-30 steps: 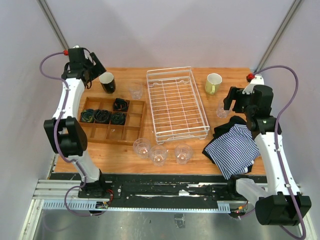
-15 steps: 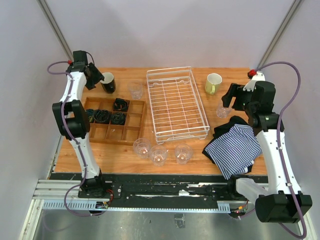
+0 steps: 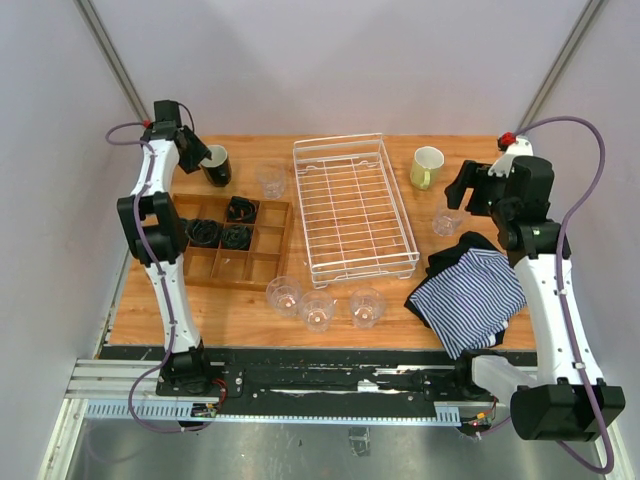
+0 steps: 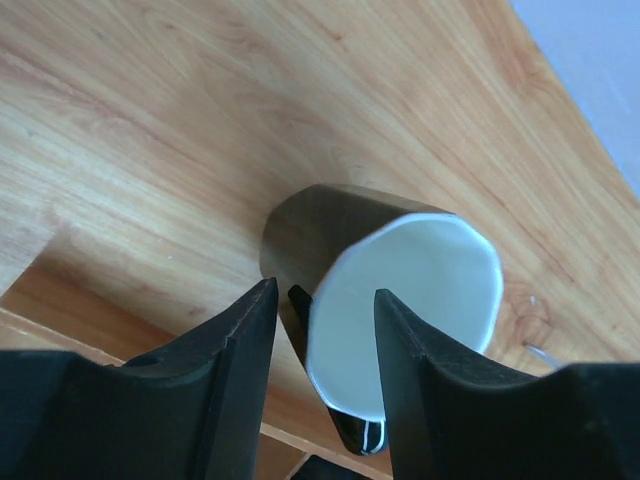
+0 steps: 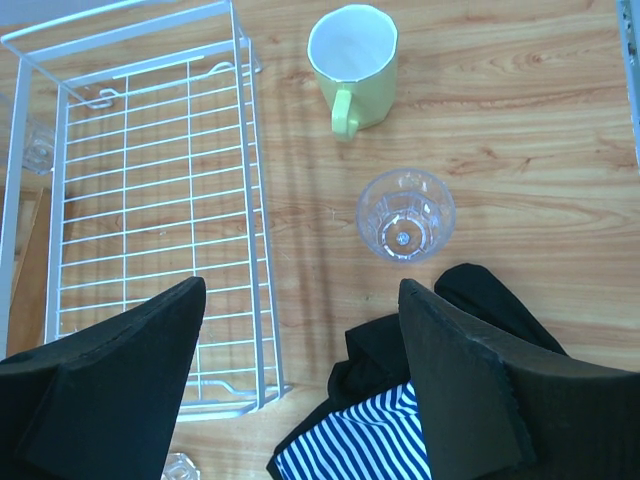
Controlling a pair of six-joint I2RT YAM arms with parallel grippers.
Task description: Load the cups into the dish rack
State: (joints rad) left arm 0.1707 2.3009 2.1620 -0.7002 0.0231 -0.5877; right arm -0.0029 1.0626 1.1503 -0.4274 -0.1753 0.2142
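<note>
At the far left corner of the counter (image 3: 470, 150), the left gripper (image 3: 196, 156) is at the black mug (image 3: 215, 166). In the left wrist view its fingers (image 4: 240, 330) stand a narrow gap apart. The mug's (image 4: 400, 300) near wall and rim fall in that gap, its white inside showing past the other finger. A sliver of wood shows between the mug wall and the first finger, so the fingers are not pressed on it. Whether either one touches the rim I cannot tell.

Toward the far right corner, the right gripper (image 3: 457, 198) hangs with its fingers (image 5: 470, 380) spread wide and holding nothing. A clear tumbler (image 5: 405, 215) stands just beyond the fingertips, off to the side of one finger rather than between the two. The pale yellow-green mug (image 5: 352, 60) stands upright farther on, near the far edge, its handle turned toward the tumbler. A black and striped cloth (image 3: 470, 300) lies by the right edge, just beside the tumbler.

The dish rack (image 3: 352, 205) sits mid-counter with no cups in it. One tumbler (image 3: 270, 182) stands between its far left corner and the black mug. Three more tumblers (image 3: 318, 309) stand in a row near the near edge. The wooden tray (image 3: 225, 268) lies by the left edge.
</note>
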